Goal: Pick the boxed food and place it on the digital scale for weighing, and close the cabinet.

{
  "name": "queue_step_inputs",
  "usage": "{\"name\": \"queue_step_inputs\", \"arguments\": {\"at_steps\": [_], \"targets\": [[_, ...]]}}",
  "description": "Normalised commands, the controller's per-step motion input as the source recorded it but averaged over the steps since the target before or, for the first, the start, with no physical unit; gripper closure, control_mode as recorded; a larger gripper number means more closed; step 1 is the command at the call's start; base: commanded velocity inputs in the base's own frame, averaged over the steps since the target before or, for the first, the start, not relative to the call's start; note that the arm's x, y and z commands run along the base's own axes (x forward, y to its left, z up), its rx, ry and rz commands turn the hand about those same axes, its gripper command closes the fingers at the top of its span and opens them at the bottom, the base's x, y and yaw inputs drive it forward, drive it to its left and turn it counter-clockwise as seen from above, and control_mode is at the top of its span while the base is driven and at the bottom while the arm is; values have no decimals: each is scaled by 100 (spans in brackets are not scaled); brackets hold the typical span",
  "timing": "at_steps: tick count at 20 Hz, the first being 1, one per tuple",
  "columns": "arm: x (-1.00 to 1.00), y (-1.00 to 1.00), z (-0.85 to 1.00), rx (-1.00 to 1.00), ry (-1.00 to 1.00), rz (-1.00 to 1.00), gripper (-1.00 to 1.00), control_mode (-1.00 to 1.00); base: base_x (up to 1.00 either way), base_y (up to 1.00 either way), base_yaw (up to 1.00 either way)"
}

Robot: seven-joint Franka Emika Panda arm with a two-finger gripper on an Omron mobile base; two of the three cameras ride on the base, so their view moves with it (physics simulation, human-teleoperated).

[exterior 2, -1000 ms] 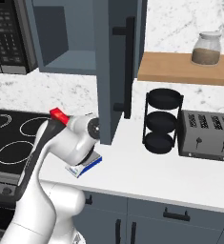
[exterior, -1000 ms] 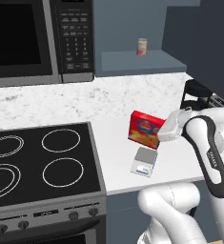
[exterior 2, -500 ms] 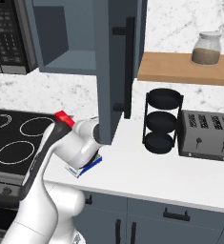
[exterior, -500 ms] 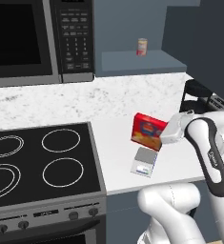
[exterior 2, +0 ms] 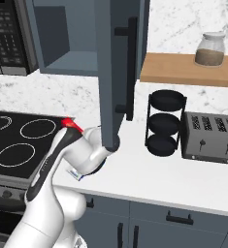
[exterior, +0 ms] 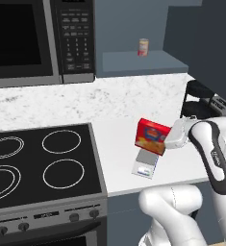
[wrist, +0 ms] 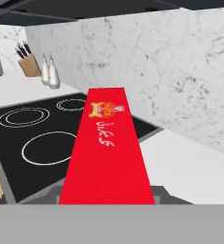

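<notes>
While your gripper (exterior: 168, 142) at centre-right stays clenched on the boxed food (exterior: 152, 136), the carton hangs tilted just above the digital scale (exterior: 145, 165). Your cabinet (exterior 2: 116, 72) door stands open, upper middle.

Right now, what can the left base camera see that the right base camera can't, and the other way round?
The left base view gives the front of the boxed food, held just above the digital scale, plus a small can on the cabinet shelf. The right base view gives the open cabinet door with its black bar handle, a toaster, a black three-tier rack and a jar on a wooden shelf. Both share the stove, the microwave, the white counter and the robot arm.
</notes>
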Motion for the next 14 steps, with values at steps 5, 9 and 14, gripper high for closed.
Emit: {"name": "queue_step_inputs", "arguments": {"at_steps": [5, 9, 14], "targets": [[16, -9, -16, 0, 0, 1, 100, -100, 0, 0, 0], [23, -12, -18, 0, 0, 1, 100, -100, 0, 0, 0], [22, -5, -25, 0, 0, 1, 100, -100, 0, 0, 0]]}}
